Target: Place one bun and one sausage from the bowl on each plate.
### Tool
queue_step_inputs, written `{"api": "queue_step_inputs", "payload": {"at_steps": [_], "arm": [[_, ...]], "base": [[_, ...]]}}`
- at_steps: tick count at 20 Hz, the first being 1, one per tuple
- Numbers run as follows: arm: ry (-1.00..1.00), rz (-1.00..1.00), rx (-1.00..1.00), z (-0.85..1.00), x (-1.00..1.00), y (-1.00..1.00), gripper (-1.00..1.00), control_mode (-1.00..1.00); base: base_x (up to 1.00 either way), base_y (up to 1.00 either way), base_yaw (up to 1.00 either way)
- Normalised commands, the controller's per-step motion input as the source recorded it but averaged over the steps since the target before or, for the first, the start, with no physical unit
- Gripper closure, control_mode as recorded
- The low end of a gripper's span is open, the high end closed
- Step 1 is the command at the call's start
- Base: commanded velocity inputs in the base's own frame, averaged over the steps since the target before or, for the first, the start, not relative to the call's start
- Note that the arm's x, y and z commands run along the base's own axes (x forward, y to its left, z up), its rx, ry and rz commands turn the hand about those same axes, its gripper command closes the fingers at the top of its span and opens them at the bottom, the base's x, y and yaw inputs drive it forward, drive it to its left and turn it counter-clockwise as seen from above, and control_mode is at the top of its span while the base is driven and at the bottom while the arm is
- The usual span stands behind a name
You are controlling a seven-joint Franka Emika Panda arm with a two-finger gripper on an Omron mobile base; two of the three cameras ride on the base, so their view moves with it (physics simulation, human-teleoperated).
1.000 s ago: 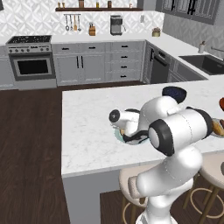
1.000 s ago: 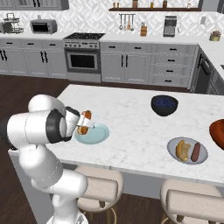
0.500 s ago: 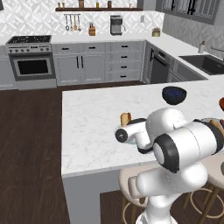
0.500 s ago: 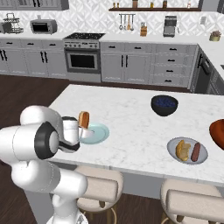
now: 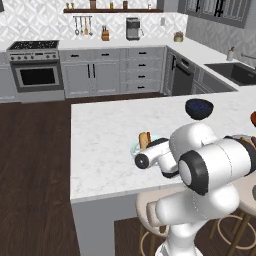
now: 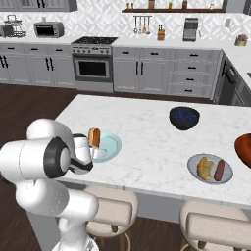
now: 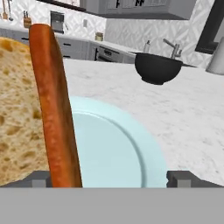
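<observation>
A pale teal plate lies near the counter's front left, and a bun with a sausage rests on its left rim. In the hand view my gripper is open, low at the plate's near edge. The sausage and bun loom close by the left fingertip, and nothing is gripped. The grey plate to the right carries a bun and a sausage. The reddish-brown bowl is cut off by the right edge.
A dark blue bowl stands further back on the marble counter, also seen in the hand view. Two stools stand under the counter's near edge. My own arm covers part of the teal plate in the left base view.
My arm has folded back and its hand has sunk toward the counter's near edge beside the teal plate. The bun and sausage have stayed on that plate.
</observation>
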Motion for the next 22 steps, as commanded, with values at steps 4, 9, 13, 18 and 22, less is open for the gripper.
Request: {"api": "queue_step_inputs", "payload": {"at_steps": [4, 9, 13, 18, 22], "arm": [[-0.01, 0.00, -0.06, -0.36, -0.20, 0.00, -1.00, -1.00], [-0.01, 0.00, -0.10, -0.44, -0.41, -0.04, -1.00, -1.00], [0.00, 0.00, -0.05, -0.04, -0.18, -0.10, -1.00, -1.00], [-0.03, 0.00, -0.02, 0.30, -0.29, -0.09, -1.00, -1.00], [0.01, -0.01, 0.07, 1.00, -0.09, 0.00, -1.00, -1.00]], "base": [[0.00, 0.00, 0.00], [0.00, 0.00, 0.00], [0.00, 0.00, 0.00], [0.00, 0.00, 0.00], [0.00, 0.00, 0.00]]}}
